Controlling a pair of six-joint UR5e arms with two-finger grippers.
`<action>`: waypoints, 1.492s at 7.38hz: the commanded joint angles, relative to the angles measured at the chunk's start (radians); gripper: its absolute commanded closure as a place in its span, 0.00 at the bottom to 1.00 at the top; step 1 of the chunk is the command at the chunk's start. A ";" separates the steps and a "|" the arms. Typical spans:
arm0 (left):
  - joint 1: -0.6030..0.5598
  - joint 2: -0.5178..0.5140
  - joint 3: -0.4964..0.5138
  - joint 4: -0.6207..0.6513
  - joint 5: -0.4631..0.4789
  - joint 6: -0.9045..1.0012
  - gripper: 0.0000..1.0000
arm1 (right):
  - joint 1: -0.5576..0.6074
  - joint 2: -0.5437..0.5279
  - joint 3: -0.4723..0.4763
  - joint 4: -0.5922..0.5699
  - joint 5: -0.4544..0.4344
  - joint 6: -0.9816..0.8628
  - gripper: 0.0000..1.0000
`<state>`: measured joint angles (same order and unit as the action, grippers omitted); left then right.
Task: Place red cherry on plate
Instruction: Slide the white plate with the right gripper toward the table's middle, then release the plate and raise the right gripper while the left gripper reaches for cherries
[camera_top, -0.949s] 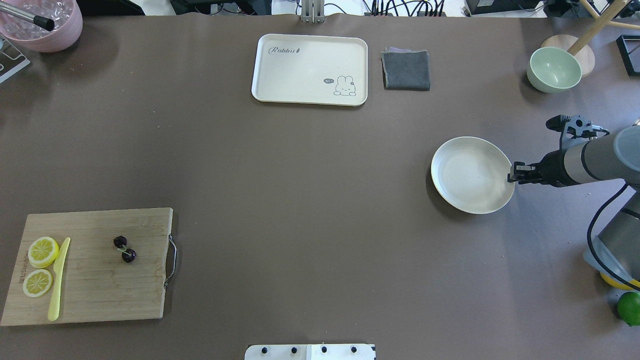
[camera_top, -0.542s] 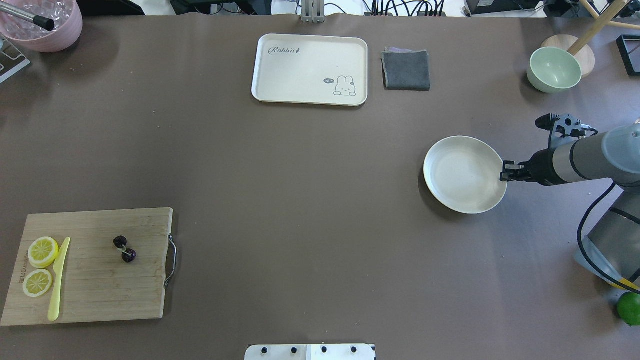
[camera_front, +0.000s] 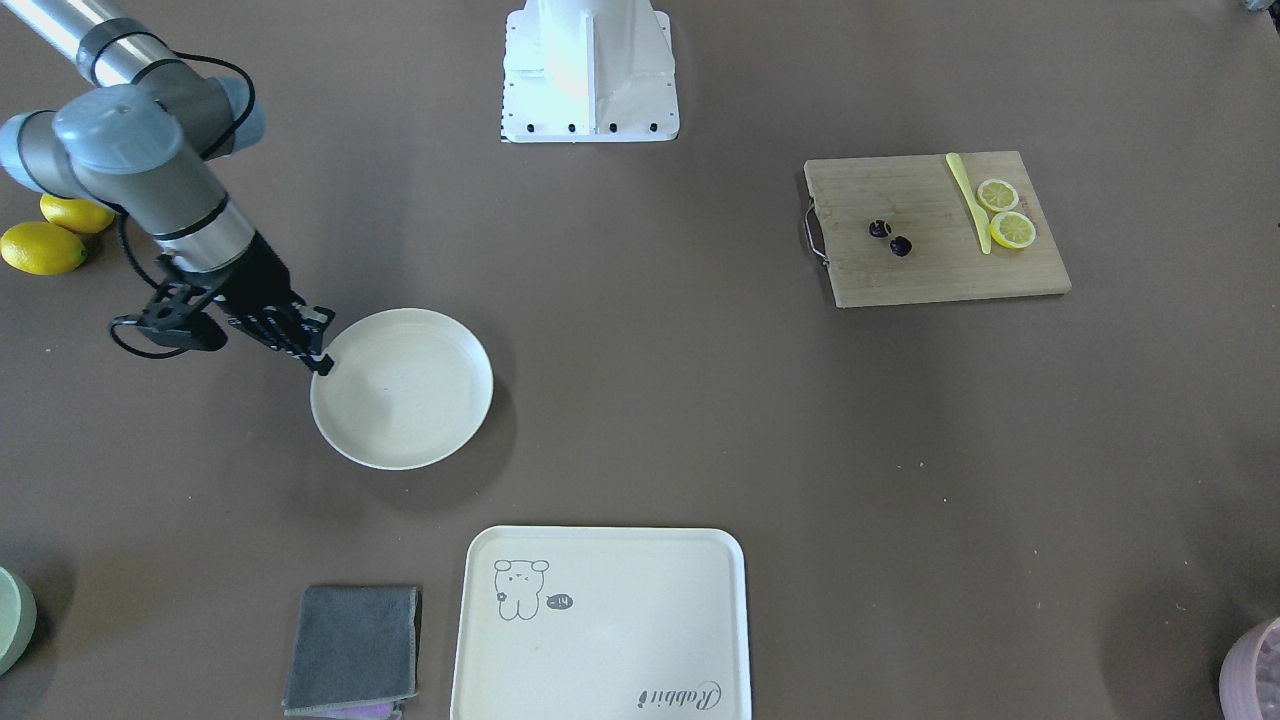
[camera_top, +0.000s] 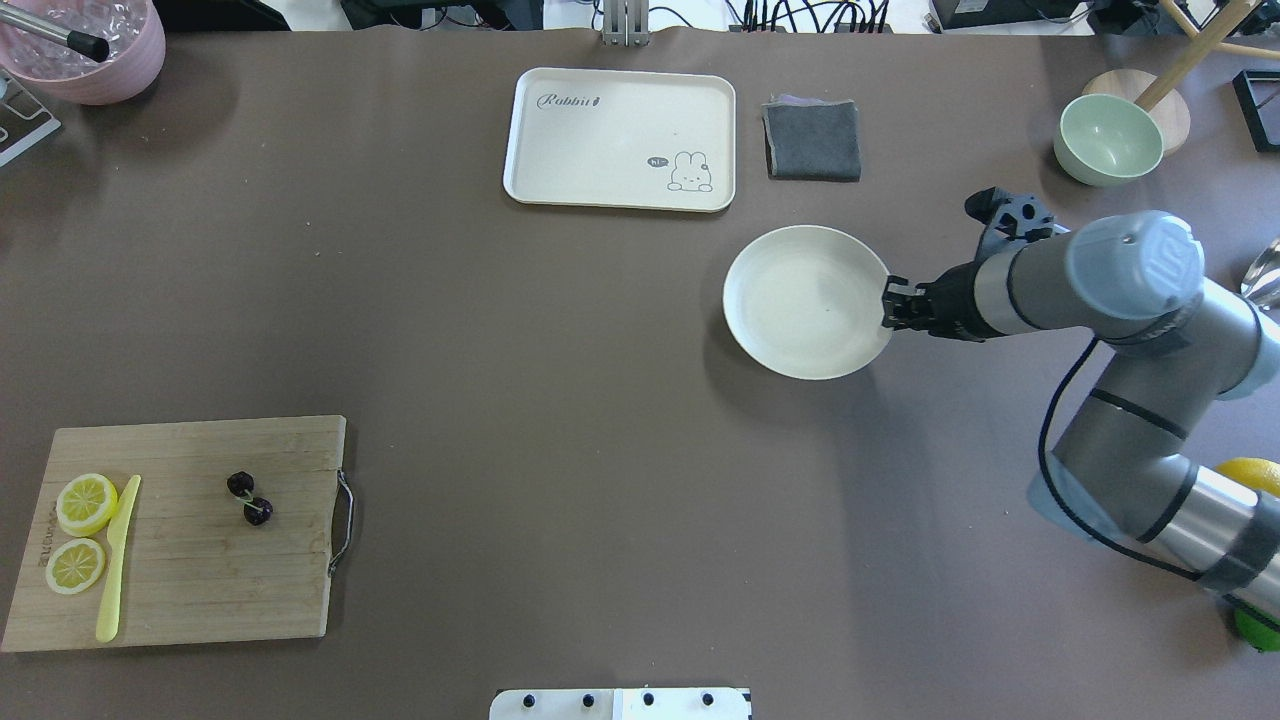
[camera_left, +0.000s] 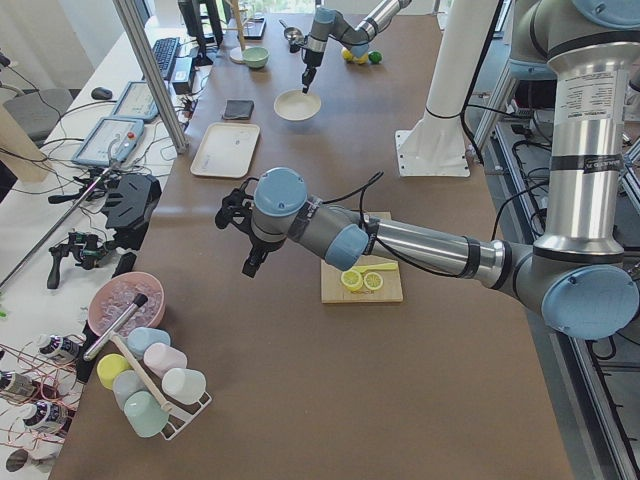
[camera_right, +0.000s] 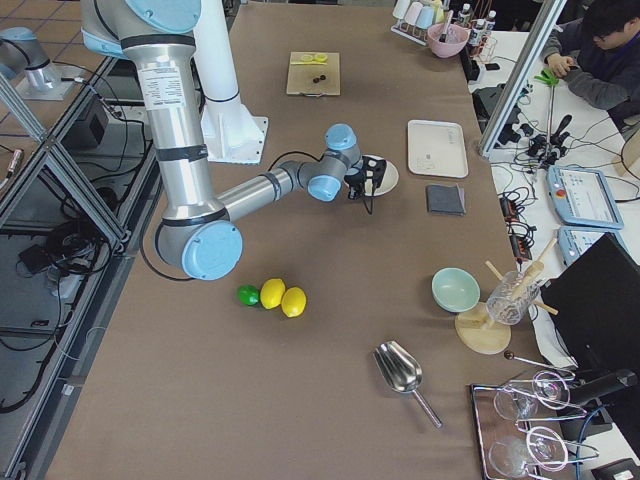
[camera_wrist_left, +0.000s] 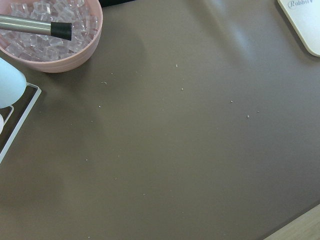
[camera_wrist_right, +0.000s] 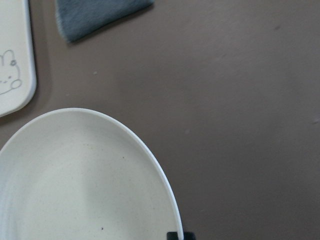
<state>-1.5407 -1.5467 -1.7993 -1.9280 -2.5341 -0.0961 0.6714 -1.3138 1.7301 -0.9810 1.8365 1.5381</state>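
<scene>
The red cherry (camera_top: 250, 498), a dark pair joined by a pale stem, lies on the wooden cutting board (camera_top: 200, 590) at the near left; the front-facing view shows the cherry (camera_front: 890, 237) at upper right. Far from it, right of the table's middle, is the cream plate (camera_top: 800, 310). My right gripper (camera_top: 887, 303) is shut on the plate's right rim, also seen as the right gripper (camera_front: 322, 362) on the plate (camera_front: 400, 395). The wrist view shows the plate (camera_wrist_right: 75, 190) filling its lower left. My left gripper (camera_left: 248, 266) hangs over bare table; open or shut, I cannot tell.
A rabbit tray (camera_top: 620, 135) and a grey cloth (camera_top: 812, 140) lie just beyond the plate. A green bowl (camera_top: 1108, 138) stands at far right, a pink bowl of ice (camera_top: 80, 50) at far left. Lemon slices (camera_top: 85, 503) and a yellow knife (camera_top: 117, 560) share the board.
My right arm has stretched leftward and slightly away from the robot, carrying the plate with it toward the tray. The cherry and board have not moved.
</scene>
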 joint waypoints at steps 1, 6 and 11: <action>0.014 -0.007 0.000 -0.002 0.002 -0.004 0.02 | -0.203 0.181 0.006 -0.157 -0.240 0.169 1.00; 0.097 -0.051 -0.034 -0.015 0.023 -0.220 0.02 | -0.139 0.248 0.089 -0.332 -0.170 0.089 0.00; 0.790 -0.052 -0.261 -0.054 0.537 -0.960 0.02 | 0.434 -0.026 0.146 -0.367 0.374 -0.535 0.00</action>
<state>-0.9416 -1.6039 -2.0225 -1.9804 -2.1457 -0.9089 1.0038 -1.2557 1.8694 -1.3520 2.1329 1.1622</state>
